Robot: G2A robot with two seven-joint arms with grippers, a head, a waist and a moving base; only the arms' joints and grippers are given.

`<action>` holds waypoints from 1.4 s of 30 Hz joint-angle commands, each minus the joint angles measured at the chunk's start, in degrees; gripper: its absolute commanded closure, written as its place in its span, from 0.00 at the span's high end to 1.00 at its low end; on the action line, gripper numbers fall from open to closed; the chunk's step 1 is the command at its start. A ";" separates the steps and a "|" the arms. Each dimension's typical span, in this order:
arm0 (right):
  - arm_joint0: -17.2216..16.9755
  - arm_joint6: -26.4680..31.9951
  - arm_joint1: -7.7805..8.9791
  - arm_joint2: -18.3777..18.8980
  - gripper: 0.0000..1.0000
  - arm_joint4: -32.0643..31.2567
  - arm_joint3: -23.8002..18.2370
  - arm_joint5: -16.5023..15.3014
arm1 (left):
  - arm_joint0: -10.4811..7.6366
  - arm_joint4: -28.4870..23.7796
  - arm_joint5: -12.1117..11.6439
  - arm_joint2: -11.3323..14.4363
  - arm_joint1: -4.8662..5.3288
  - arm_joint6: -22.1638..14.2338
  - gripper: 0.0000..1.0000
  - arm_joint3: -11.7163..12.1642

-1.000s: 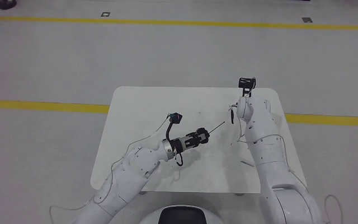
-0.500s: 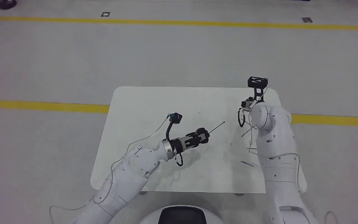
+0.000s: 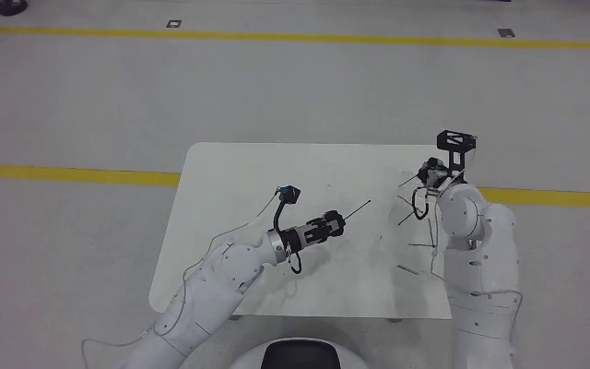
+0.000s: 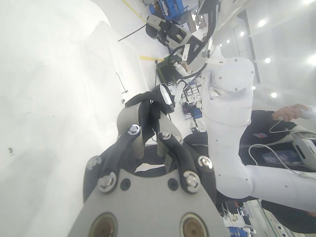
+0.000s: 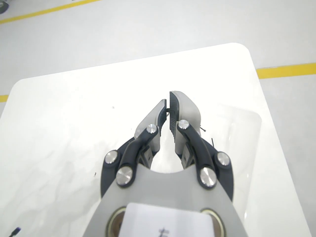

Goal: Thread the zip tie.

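Both sides are pinched shut: the left gripper, above the table's middle, clamps a tie whose free end juts toward the table's right side; the right gripper, above the table's right edge, nips a second tie by a small bit. Risk, as judged: the two are well apart and both strips thin and springy, so a slight angle error on meeting could make the tip miss the slot or buckle. Right's shallow hold could also let its tie twist or drop among the loose ties near that edge.
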 commanded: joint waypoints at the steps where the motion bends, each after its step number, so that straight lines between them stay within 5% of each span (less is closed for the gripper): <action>1: -1.33 -1.06 0.26 0.87 0.00 1.16 -1.23 -2.02 | 0.00 0.00 0.00 0.00 0.00 0.00 0.00 0.00; 14: -11.26 -12.64 2.15 5.22 0.00 6.62 -7.14 -17.81 | 0.00 0.00 0.00 0.00 0.00 0.00 0.00 0.00; 22: -17.48 -17.09 6.30 3.49 0.00 11.94 -12.47 -17.81 | 0.00 0.00 0.00 0.00 0.00 0.00 0.00 0.00; 33: -21.60 -21.21 15.66 2.18 0.00 23.10 -15.08 -17.81 | 0.00 0.00 0.00 0.00 0.00 0.00 0.00 0.00; 42: -21.60 -21.21 15.66 2.18 0.00 23.10 -15.08 -17.81 | 0.00 0.00 0.00 0.00 0.00 0.00 0.00 0.00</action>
